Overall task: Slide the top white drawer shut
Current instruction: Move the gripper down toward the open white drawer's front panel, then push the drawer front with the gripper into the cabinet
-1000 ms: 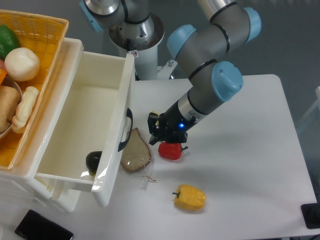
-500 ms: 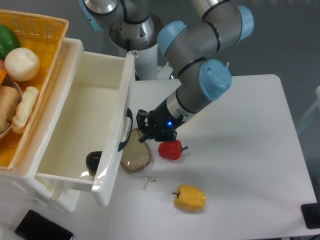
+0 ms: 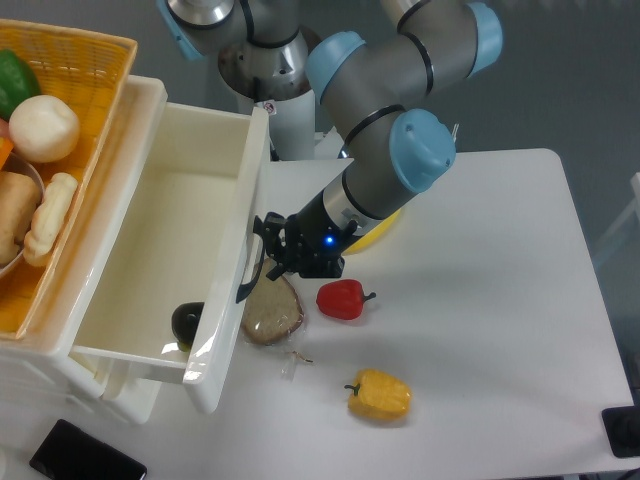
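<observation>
There, the top white drawer [image 3: 165, 250] stood pulled well out of its cabinet at the desk's left edge, its front panel with the curved black handle [image 3: 252, 262] facing the desk's middle; a dark round object [image 3: 187, 321] lay in its near corner; the gripper [image 3: 268, 249] sat right at the handle, touching or just short of it, and whether its fingers were apart or together I could not tell. Just beside the panel on the white desk [image 3: 480, 300] lay a slice of bread [image 3: 271, 308]; next to it a red pepper [image 3: 342, 299]; nearer the front edge a yellow pepper [image 3: 380, 394]; a yellow wicker basket [image 3: 70, 70] of food sat atop the cabinet.
</observation>
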Robot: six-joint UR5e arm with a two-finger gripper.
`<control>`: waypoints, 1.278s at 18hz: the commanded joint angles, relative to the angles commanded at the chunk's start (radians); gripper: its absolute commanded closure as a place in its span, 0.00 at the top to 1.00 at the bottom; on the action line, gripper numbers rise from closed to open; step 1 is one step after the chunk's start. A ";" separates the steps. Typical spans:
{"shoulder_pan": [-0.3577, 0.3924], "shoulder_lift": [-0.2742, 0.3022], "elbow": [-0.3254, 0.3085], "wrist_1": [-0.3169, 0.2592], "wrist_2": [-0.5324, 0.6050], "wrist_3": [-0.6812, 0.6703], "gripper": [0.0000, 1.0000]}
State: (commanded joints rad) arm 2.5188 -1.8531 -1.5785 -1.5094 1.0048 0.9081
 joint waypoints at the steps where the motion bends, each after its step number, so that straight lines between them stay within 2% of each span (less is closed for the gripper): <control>1: 0.000 0.000 0.000 0.000 -0.002 0.000 0.00; 23: -0.069 0.023 -0.005 0.000 -0.006 -0.015 0.00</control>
State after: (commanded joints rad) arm 2.4498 -1.8301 -1.5831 -1.5094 0.9986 0.8929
